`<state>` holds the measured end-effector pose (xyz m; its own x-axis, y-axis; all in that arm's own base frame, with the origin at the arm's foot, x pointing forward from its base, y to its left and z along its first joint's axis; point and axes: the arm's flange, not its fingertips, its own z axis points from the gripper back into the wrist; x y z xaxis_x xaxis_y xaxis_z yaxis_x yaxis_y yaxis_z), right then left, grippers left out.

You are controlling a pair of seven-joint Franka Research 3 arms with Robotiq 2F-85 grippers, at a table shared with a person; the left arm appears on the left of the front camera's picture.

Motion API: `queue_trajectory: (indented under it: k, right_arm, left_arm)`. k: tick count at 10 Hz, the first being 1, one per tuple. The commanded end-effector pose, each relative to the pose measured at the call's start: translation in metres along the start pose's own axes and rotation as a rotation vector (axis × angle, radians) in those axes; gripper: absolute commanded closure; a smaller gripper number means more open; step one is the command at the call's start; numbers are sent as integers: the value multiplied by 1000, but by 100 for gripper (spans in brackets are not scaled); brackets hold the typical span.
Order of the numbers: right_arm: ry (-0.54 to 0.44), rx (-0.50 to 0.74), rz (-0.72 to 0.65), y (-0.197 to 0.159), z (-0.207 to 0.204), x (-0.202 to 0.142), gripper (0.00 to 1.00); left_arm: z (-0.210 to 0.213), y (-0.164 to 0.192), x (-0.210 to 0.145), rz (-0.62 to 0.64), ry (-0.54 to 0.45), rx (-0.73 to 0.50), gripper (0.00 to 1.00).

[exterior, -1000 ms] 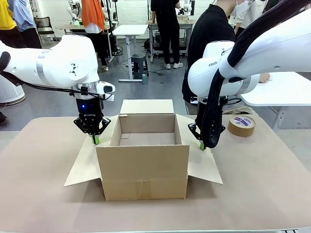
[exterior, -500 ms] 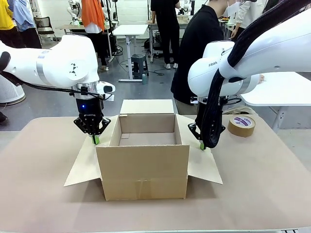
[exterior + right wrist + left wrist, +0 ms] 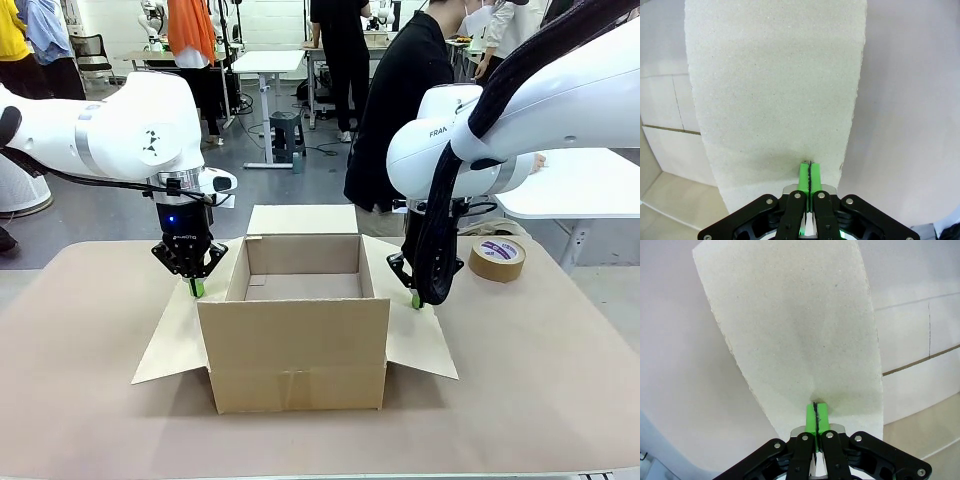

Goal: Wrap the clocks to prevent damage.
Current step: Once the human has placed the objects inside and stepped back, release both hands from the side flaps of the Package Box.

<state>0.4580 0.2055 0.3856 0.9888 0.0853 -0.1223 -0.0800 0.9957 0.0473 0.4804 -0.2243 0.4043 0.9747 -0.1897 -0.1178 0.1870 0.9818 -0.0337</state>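
Note:
An open cardboard box (image 3: pixel 295 340) stands in the middle of the table, and what I see of its inside is bare. The clocks are out of view. My left gripper (image 3: pixel 198 290) is shut, its green tips resting on the box's left flap (image 3: pixel 168 345). In the left wrist view the closed pads (image 3: pixel 817 412) touch the flap's surface (image 3: pixel 800 330) without clamping it. My right gripper (image 3: pixel 415 301) is shut too, tips down on the right flap (image 3: pixel 420 345). The right wrist view shows its gripper (image 3: pixel 809 175) shut against that flap (image 3: pixel 775 90).
A roll of brown tape (image 3: pixel 498 258) lies on the table at the right, behind my right arm. The box's rear flap (image 3: pixel 302 219) stands up. A person in black (image 3: pixel 395 100) stands beyond the far edge. The brown table (image 3: pixel 80 400) has free room in front and at both sides.
Both arms and the box are still. The person in black behind the table has moved to the left.

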Motion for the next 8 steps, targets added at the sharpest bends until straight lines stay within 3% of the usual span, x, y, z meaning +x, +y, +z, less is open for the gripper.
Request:
queue_trajectory:
  k: [1, 8]
  right_arm:
    - [-2, -13, -10, 1, -1, -1, 99]
    - [-2, -13, -10, 1, -1, -1, 99]
  left_arm:
    - [-1, 0, -1, 0, 3, 2, 100]
    - [-1, 0, -1, 0, 3, 2, 100]
